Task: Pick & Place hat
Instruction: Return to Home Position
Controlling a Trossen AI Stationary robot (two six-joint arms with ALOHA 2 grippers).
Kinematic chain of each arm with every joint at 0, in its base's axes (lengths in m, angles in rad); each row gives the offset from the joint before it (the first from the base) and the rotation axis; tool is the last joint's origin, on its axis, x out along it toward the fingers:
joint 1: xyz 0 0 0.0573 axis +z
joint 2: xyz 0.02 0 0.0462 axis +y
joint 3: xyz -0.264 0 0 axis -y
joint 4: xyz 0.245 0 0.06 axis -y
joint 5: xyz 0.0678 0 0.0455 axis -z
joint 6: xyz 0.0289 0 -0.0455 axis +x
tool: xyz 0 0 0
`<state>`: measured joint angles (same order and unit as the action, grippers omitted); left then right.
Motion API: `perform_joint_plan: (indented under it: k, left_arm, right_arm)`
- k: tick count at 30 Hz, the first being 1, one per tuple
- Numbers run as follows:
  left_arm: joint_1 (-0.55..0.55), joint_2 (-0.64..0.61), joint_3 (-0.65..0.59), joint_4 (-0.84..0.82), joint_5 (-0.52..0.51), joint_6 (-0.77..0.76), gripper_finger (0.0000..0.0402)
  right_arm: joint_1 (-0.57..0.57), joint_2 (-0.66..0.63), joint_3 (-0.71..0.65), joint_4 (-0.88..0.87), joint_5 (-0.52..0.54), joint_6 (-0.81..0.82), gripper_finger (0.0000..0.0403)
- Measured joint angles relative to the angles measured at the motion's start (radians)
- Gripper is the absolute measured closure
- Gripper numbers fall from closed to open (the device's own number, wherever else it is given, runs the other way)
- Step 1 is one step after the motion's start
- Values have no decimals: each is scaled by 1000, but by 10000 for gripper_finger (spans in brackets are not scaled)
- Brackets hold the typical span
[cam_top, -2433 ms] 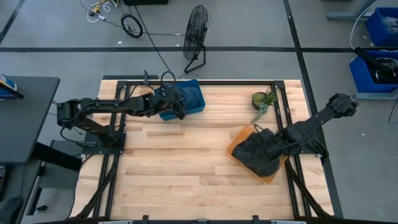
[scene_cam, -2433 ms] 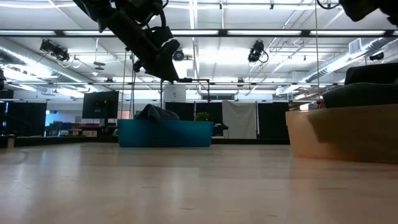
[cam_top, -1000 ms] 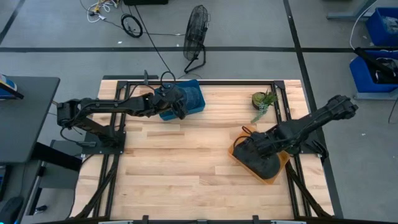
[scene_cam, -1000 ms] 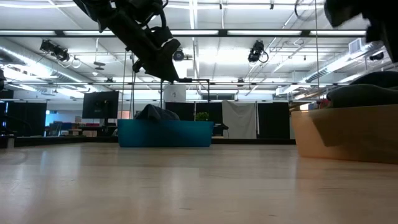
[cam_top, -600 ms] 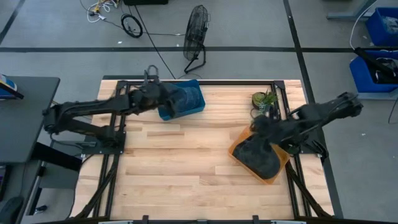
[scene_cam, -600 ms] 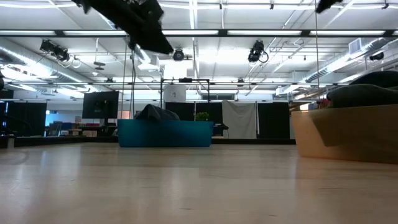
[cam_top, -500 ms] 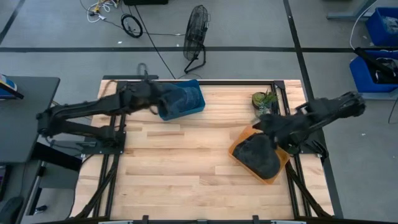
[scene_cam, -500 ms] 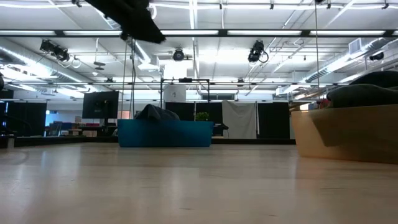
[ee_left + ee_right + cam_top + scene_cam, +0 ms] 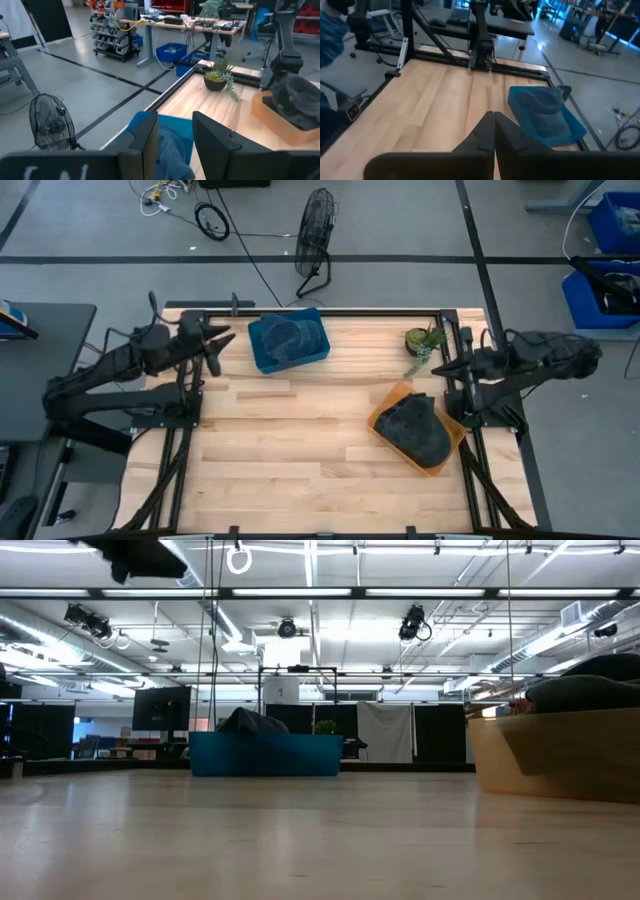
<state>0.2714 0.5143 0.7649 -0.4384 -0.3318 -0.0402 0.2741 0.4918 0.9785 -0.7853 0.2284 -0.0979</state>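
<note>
Claws drawn back to either side: the left claw point(image 9: 212, 345), fingers apart, now hangs over the frame at the far left edge, having swung clear of the blue bin it hovered above a moment ago. The right claw point(image 9: 447, 368), fingers pressed together, has lifted off the orange bin and sits at the right edge. Between them the wooden worktop point(image 9: 300, 440) shows no cap lying loose on its boards. The blue bin point(image 9: 264, 362) stands at the far side, left of centre, with blue caps point(image 9: 288, 335) bundled inside, too bunched to count. The orange bin point(image 9: 377, 420) sits at the right, nearer, with the black cap point(image 9: 415, 432) filling it. A small potted plant point(image 9: 422, 340) stands at the far right, just beyond the orange bin. With both arms off the bins and every cap in view already binned, the sorting looks finished. What remains, on this reading, is only for the arms to fold fully to rest.
</note>
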Motion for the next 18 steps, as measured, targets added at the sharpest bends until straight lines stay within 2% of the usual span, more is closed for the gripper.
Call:
perform_joint_plan:
  k: [6,9,12,18]
  left_arm:
    - [0,-193,-218,112,0,2,278]
    - [1,-280,-291,184,0,10,278]
    - [1,-364,-362,256,43,36,278]
    - [1,-482,-514,447,112,76,278]
  right_arm:
    - [0,-171,-228,131,-25,-89,395]
    - [0,-244,-330,233,-75,-142,395]
    - [0,-306,-415,327,-108,-154,394]
    - [0,-371,-583,552,47,-142,394]
